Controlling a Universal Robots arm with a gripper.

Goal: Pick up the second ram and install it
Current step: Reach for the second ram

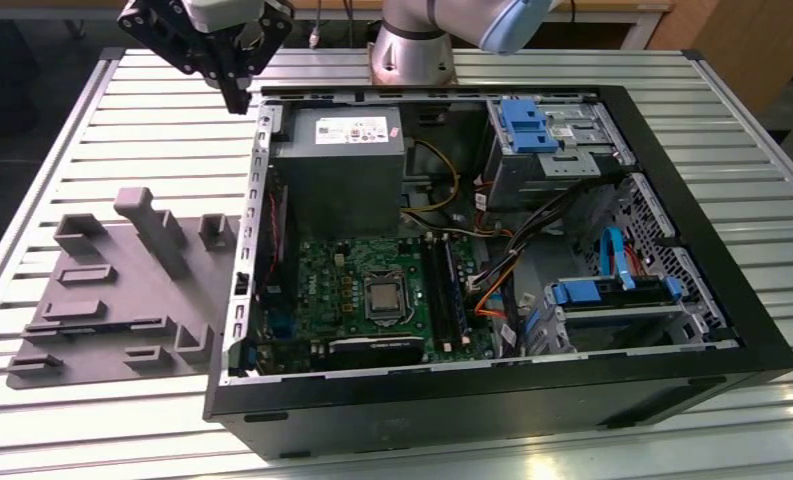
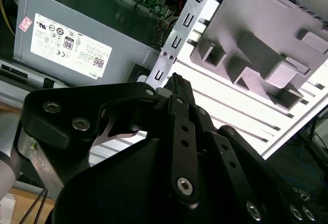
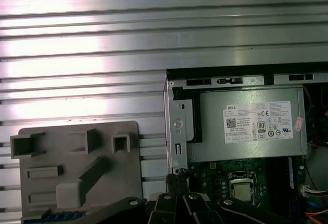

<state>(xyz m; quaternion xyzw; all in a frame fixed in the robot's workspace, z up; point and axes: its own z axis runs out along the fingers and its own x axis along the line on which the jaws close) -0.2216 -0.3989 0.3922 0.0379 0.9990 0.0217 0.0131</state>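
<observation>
Currently: end effector (image 3: 177, 175) clenched, empty, at a corner of the PC case (image 3: 171, 121). Sideways from it, outside the case, the second ram (image 3: 54, 217), a blue strip, lies in the grey fixture (image 3: 123, 178); its long axis parallels the surface (image 3: 154, 39) slats.

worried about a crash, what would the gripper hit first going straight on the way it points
The gripper would probably meet the case's metal edge beside the power supply; depth is unclear, maybe the slatted table.
</observation>
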